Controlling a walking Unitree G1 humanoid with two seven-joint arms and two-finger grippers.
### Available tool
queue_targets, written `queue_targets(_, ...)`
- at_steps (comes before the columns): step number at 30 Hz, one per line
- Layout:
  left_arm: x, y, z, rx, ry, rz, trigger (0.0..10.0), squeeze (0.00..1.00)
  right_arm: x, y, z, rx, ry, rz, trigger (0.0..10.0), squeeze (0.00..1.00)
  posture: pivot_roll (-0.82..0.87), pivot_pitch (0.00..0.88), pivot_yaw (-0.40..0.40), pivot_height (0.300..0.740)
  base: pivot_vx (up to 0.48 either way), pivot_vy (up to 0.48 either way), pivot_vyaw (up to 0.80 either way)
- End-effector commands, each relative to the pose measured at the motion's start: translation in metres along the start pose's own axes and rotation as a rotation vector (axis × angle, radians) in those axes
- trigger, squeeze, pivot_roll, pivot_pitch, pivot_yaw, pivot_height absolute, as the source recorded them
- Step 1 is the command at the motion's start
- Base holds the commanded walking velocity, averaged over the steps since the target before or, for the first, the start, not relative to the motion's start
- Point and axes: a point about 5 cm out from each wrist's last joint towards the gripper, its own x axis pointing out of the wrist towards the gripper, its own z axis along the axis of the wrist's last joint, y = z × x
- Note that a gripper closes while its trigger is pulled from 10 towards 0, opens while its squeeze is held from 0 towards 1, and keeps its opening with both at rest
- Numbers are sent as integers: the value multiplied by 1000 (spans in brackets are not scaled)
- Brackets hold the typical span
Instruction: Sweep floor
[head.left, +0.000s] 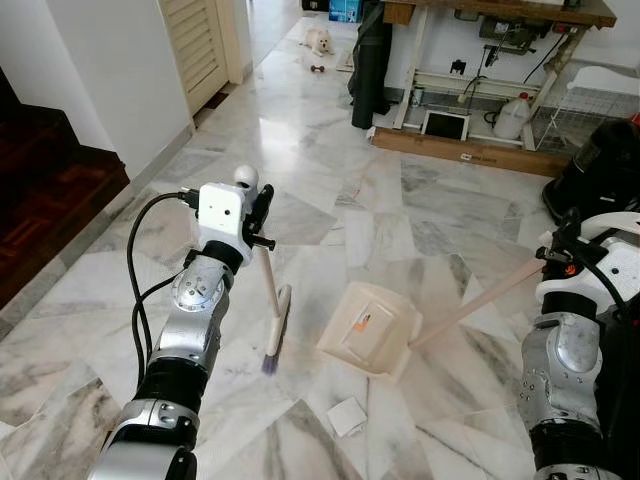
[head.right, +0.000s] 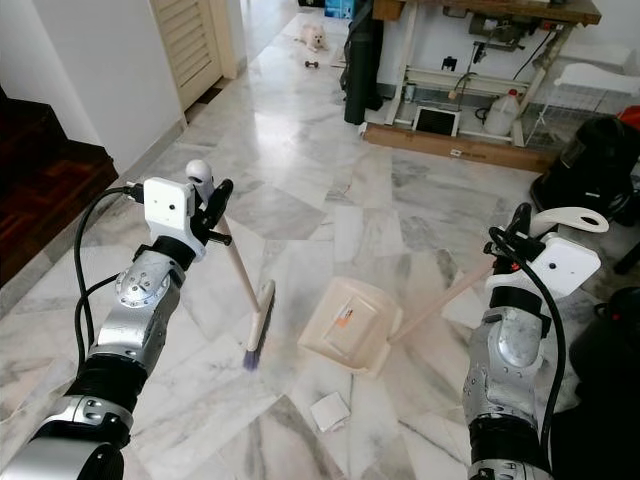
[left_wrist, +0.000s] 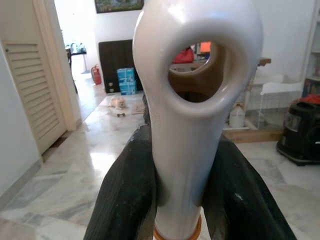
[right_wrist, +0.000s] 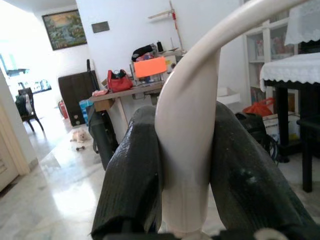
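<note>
A cream broom (head.left: 277, 330) with purple bristles stands on the marble floor, its head just left of a cream dustpan (head.left: 368, 328). My left gripper (head.left: 258, 215) is shut on the top of the broom handle (left_wrist: 190, 125), whose looped end shows between the black fingers (left_wrist: 125, 195). The dustpan lies tilted on the floor, and its long handle (head.left: 480, 298) rises to the right. My right gripper (head.right: 515, 237) is shut on that handle's curved end (right_wrist: 187, 125). A white paper scrap (head.left: 347, 416) lies on the floor in front of the dustpan.
Dark wooden stairs (head.left: 40, 190) and a white wall flank the left. A louvred door (head.left: 200, 45) stands far left. At the back are a workbench (head.left: 500, 10), a black bag (head.left: 370, 60), a wooden plank (head.left: 470, 152) and a white jug (head.left: 512, 115). A black appliance (head.left: 600, 170) sits right.
</note>
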Motion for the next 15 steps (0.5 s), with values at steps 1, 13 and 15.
queue_targets(1,3,-2,12,23,-68,-2,10000,0,6,2,14,-1,-54,12,10000,0,59,9,-21,740,0,0,756)
queue_targets(13,1,-2,12,36,-57,2,10000,0,1,8,13,-6,-44,21,10000,0,62,47,-11,740,0,0,796)
queue_targets(15,-1,-2,11,46,-46,5,10000,0,-1,9,12,-6,-41,21,10000,0,62,53,-11,740,0,0,800)
